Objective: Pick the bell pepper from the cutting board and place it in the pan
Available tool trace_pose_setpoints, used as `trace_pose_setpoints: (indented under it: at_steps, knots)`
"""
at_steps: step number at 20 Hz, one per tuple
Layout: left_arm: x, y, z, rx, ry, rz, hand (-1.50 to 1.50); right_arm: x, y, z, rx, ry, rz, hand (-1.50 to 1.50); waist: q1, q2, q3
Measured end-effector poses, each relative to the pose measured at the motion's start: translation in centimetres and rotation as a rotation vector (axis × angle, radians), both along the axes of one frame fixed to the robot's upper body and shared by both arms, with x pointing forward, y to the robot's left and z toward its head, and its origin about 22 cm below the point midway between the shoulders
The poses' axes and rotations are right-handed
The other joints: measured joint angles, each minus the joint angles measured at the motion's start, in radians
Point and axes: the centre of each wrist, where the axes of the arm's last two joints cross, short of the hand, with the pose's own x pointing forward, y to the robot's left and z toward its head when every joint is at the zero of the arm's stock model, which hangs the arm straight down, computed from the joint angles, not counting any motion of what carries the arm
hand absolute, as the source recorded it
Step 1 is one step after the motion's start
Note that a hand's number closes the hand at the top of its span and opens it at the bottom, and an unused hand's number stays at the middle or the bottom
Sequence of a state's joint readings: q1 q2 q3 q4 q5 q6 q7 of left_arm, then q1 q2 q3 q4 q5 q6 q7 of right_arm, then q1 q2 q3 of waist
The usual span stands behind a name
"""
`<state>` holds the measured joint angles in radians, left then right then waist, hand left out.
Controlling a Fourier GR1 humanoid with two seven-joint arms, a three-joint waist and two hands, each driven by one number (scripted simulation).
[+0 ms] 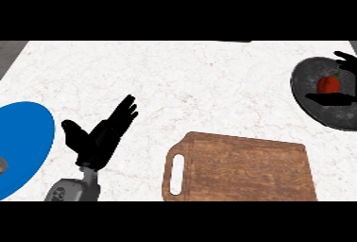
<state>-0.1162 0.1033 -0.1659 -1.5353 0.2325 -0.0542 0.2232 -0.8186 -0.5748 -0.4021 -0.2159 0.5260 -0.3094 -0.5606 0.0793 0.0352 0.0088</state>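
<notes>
The red bell pepper point(329, 84) sits inside the dark round pan point(311, 105) at the right edge of the counter. My right hand point(346, 61) reaches in from the right edge. Its fingers spread just above the pepper and its thumb point(333, 99) lies just below it, and neither looks closed on it. Most of that hand is cut off by the view's edge. The wooden cutting board point(241, 168) lies at the front centre with nothing on it. My left hand point(97, 137) rests open at the lower left, fingers pointing up and to the right.
A blue plate point(24, 142) lies at the left edge, close to my left hand, with a small grey thing point(2, 165) at its left side. White marble counter point(174, 80) spreads between the board, the plate and the pan.
</notes>
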Motion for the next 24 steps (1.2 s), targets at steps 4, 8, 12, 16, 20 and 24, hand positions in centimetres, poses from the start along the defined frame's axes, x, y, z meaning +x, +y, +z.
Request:
trace_pose_setpoints:
  at_steps: [4,8,12,16,20,24]
  knots:
    - [0.0,0.2,0.2,-0.003,0.000,0.009,0.00,-0.1,-0.7,0.4,0.185,-0.082,0.024,-1.50,-0.009,-0.003,0.000]
    - [0.2,0.2,0.5,-0.004,-0.007,0.007,0.00,-1.2,-2.6,0.9,0.329,-0.085,0.041,-1.50,-0.013,-0.002,0.000]
    - [0.1,-0.1,0.3,-0.002,-0.005,0.012,0.00,-3.1,-5.5,1.2,0.425,-0.050,0.097,-1.50,-0.019,-0.004,-0.001]
    - [0.1,0.1,0.4,-0.004,-0.002,0.016,0.00,-5.3,-8.0,1.3,0.473,-0.024,0.173,-1.50,-0.021,-0.004,0.000]
    - [-0.1,0.3,0.3,-0.001,0.002,0.025,0.00,-7.6,-10.0,1.0,0.513,-0.002,0.232,-1.50,-0.024,-0.006,0.001]
    - [-0.2,0.1,0.2,-0.009,0.007,0.029,0.00,-9.4,-11.9,1.8,0.512,0.020,0.232,-1.50,-0.030,-0.008,0.001]
